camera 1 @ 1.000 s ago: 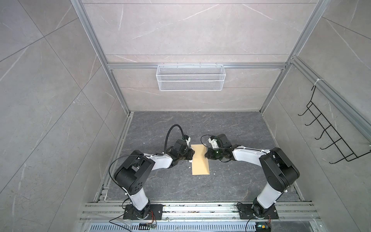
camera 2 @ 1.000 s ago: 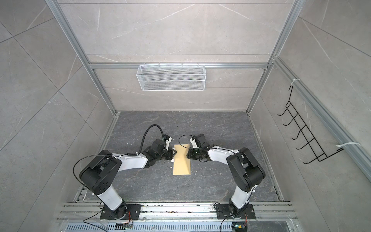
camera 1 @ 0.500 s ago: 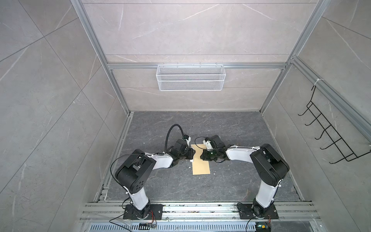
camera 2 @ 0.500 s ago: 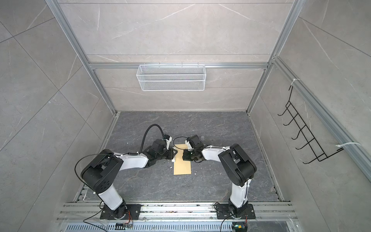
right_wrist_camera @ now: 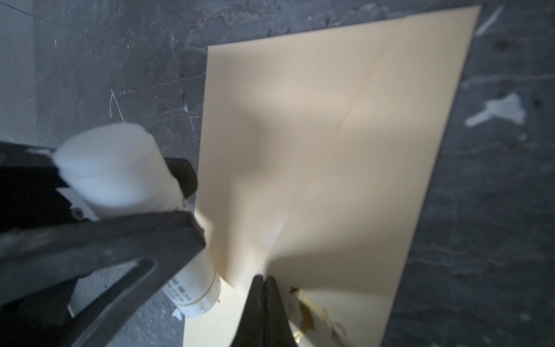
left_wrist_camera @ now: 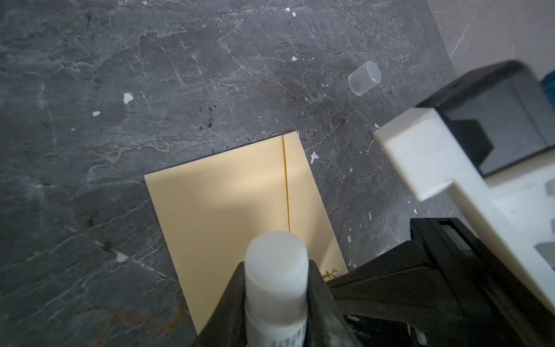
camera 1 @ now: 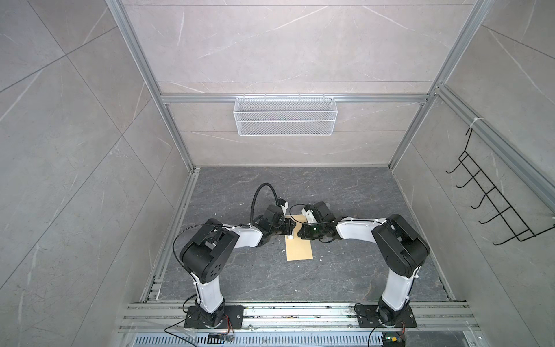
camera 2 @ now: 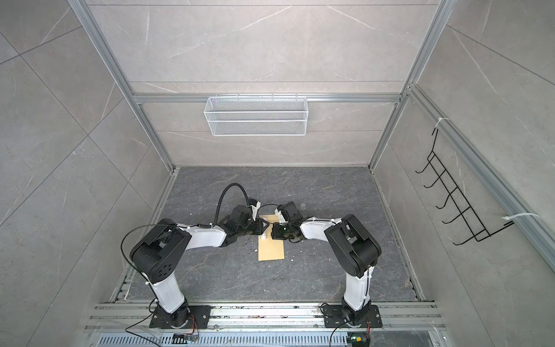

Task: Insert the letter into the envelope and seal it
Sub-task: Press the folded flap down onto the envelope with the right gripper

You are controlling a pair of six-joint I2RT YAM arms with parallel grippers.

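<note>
1. The right gripper (right_wrist_camera: 264,288), jaws pressed together, has swung in over the past second to the flap of the envelope (camera 1: 298,251). Whether paper is nipped between the jaws cannot be told.
2. The left gripper (left_wrist_camera: 275,266) stays clamped on an uncapped glue stick (left_wrist_camera: 274,249) at the envelope's edge. Its clear cap (left_wrist_camera: 364,78) lies well apart.
3. The letter (right_wrist_camera: 309,318) sits inside the envelope with only a gold flourish showing, so sealing appears to be under way.

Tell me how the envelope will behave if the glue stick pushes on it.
Probably floppy: the envelope bends up in a curve by the right gripper. Likely light and apt to slide on the smooth table, since it is thin, flat paper. A hard push from the glue stick might buckle it.
</note>
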